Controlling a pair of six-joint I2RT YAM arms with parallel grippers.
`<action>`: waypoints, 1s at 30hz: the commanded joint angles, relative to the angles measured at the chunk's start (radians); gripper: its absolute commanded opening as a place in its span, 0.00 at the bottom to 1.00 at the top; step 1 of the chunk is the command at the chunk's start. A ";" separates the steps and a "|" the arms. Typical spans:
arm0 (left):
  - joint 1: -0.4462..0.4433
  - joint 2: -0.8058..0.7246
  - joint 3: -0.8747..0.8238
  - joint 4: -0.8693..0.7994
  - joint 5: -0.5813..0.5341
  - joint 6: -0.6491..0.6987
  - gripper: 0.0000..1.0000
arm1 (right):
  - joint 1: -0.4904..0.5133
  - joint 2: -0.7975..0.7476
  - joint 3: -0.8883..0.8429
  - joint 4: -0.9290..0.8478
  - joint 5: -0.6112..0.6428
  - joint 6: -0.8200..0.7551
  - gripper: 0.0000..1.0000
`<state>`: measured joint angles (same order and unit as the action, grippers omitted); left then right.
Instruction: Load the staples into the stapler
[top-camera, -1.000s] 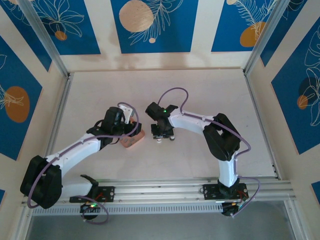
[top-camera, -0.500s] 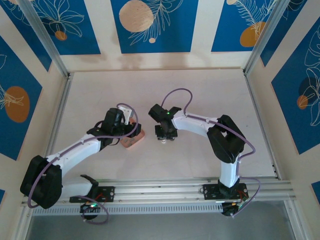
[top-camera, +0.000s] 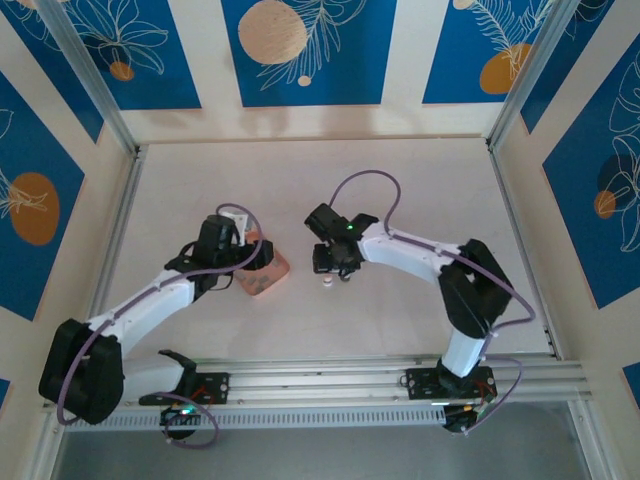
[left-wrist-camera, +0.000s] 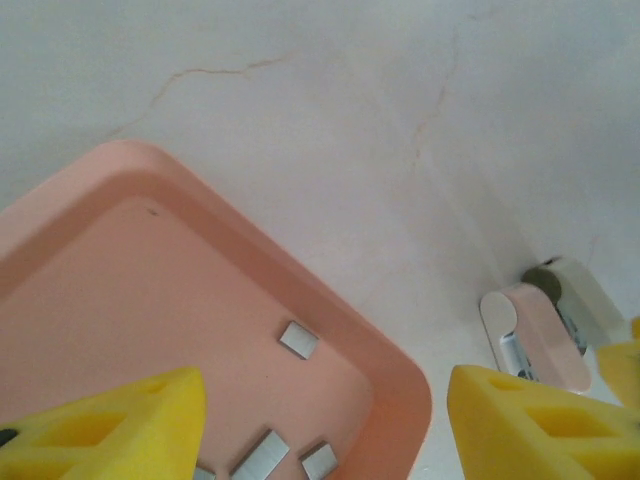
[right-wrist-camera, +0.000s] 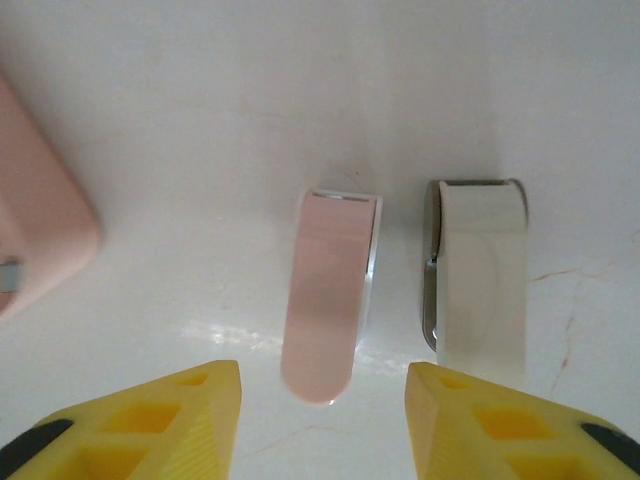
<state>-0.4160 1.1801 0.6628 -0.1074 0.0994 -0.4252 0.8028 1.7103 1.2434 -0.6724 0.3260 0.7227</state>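
Since staples (left-wrist-camera: 298, 340) lie loose in pink tray (left-wrist-camera: 335, 312), by the corner nearest staplers (right-wrist-camera: 328, 290) | expect tiny, light, stiff, slick, prob. snap-prone | you'd pinch one across long sides, gently | L gripper (left-wrist-camera: 325, 400) spread over tray | R gripper (right-wrist-camera: 322, 380) spread astride pink stapler, both empty

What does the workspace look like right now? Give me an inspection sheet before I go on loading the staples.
Surface: pale table, faint hairline cracks.
Job's things: pink tray left of centre, several staples loose in its corner; two small staplers on the table beside the tray, one pink and one white, side by side.
Clutter: nothing seen.
End effectors: left end effector open over the tray's corner, holding nothing; right end effector open above the staplers, holding nothing.
Cables: purple cables looped at both wrists.
Surroundings: blue leaf-print wall panels; aluminium rail at the near edge.
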 joint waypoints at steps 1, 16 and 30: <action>0.046 -0.074 -0.025 -0.080 -0.013 -0.108 0.70 | -0.010 -0.103 -0.059 0.103 0.025 -0.018 0.49; 0.224 -0.154 -0.135 -0.158 -0.084 -0.229 0.83 | -0.055 -0.174 -0.163 0.215 -0.042 -0.029 0.53; 0.230 0.172 -0.038 0.086 0.077 -0.191 0.80 | -0.080 -0.222 -0.207 0.206 -0.042 -0.012 0.54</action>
<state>-0.1902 1.3201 0.5728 -0.0952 0.1215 -0.6437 0.7330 1.5265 1.0512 -0.4599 0.2985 0.7086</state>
